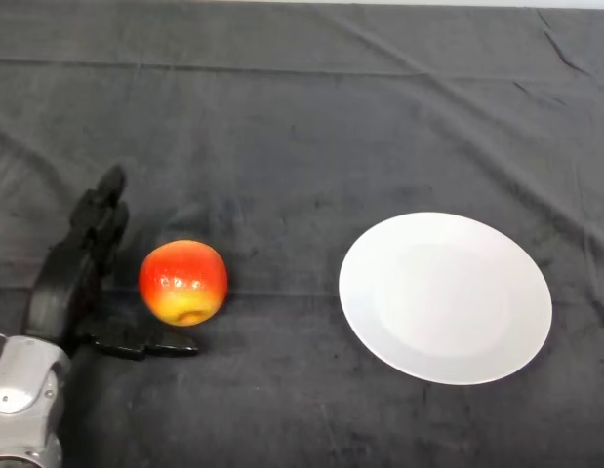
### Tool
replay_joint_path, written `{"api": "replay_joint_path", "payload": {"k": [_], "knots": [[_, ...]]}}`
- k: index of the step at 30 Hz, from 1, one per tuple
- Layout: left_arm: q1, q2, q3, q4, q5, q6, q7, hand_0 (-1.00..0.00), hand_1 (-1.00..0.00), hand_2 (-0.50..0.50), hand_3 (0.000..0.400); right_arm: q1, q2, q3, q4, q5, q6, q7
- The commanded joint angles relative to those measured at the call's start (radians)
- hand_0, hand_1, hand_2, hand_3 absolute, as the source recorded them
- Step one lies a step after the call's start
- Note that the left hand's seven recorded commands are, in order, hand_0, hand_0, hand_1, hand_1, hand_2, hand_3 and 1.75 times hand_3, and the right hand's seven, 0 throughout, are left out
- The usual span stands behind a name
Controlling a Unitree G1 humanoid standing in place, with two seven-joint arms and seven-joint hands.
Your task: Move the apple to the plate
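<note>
A creased dark cloth (311, 127) covers the whole worktop. At near left the hand (72, 278) lies open, holding nothing, fingers and thumb spread around the apple's (182, 282) left side. The white plate (445, 297) sits well apart to the right.

A red apple (182, 282) with a yellow patch low on its near side sat on the dark cloth left of centre, stem end toward the camera. The round white plate (445, 297) lay flat and bare, well apart to its right
</note>
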Motion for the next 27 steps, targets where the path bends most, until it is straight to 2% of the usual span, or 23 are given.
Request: {"api": "replay_joint_path", "payload": {"k": [1,2,3,4,5,7,18,27], "knots": [[0.007,-0.001,-0.029,-0.027,-0.005,-0.029,-0.013,-0.07,-0.47,0.2,0.19,0.08,0.053,0.0238,0.045,-0.0102,0.012,0.0177],[0.008,-0.002,-0.034,-0.025,-0.006,-0.031,-0.015,-0.27,-0.68,0.21,0.271,0.079,0.053,0.0238,0.045,-0.0102,0.011,0.0177],[0.008,-0.003,-0.04,-0.024,-0.007,-0.034,-0.017,-0.35,-0.73,0.19,0.29,0.079,0.053,0.0239,0.045,-0.0102,0.011,0.0177],[0.008,-0.005,-0.047,-0.022,-0.009,-0.037,-0.02,-0.85,-0.92,0.04,0.367,0.079,0.053,0.0239,0.046,-0.0102,0.011,0.0177],[0.008,-0.006,-0.054,-0.02,-0.01,-0.04,-0.022,-1.0,-0.96,-0.02,0.4,0.079,0.053,0.0239,0.046,-0.0103,0.011,0.0176],[0.005,-0.008,-0.065,-0.017,-0.013,-0.045,-0.026,-1.0,-1.0,0.0,0.4,0.079,0.053,0.024,0.046,-0.0103,0.011,0.0176],[-0.038,-0.007,-0.11,-0.009,-0.027,-0.057,-0.031,-1.0,-1.0,0.0,0.4,0.078,0.053,0.0243,0.048,-0.0106,0.01,0.0173],[-0.108,-0.025,-0.131,-0.006,-0.028,-0.059,0.002,-1.0,-1.0,0.0,0.4,0.077,0.053,0.0246,0.05,-0.0109,0.009,0.017]]}}
